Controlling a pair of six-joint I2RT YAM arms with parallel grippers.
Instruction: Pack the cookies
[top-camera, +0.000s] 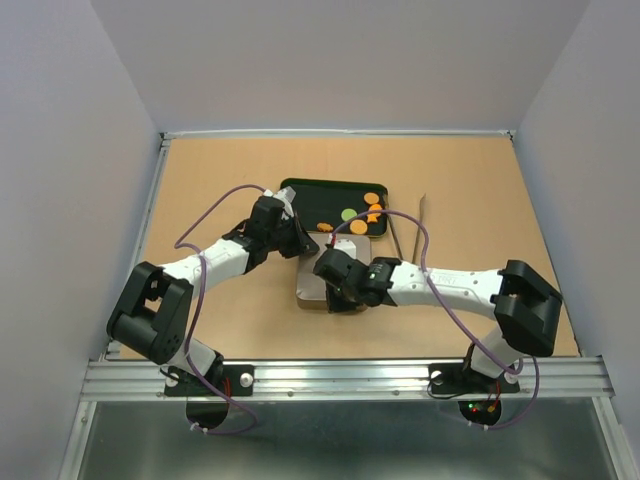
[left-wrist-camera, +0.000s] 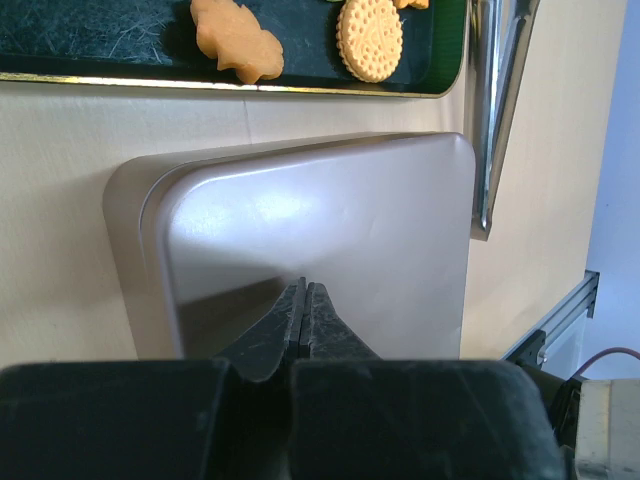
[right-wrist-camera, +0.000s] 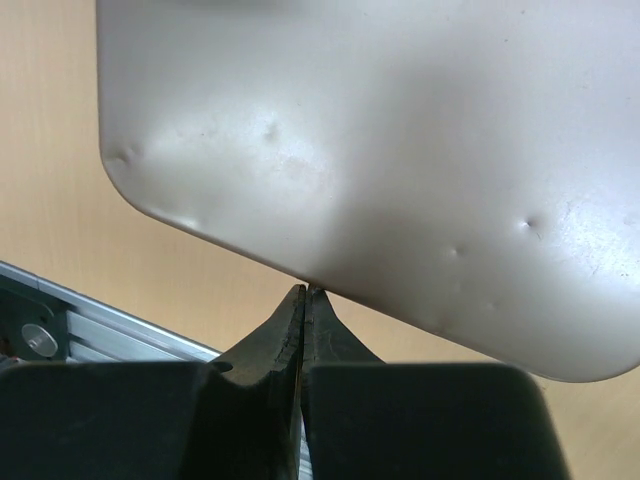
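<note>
In the top view the left pincer (left-wrist-camera: 303, 297), fingers shut together on nothing, had its tips on the lid of the silver tin (left-wrist-camera: 320, 230) at the tin's 12 o'clock edge. The cookies (top-camera: 358, 214) lay loose in the dark tray (top-camera: 300, 188), just past the tin, at about 2 o'clock from that pincer. The tray's long axis ran 9 to 3 across the table (top-camera: 200, 180). The right pincer (right-wrist-camera: 304, 298), also closed and empty, touched the tin's 6 o'clock edge. The left arm looked slightly nearer the cookies.
</note>
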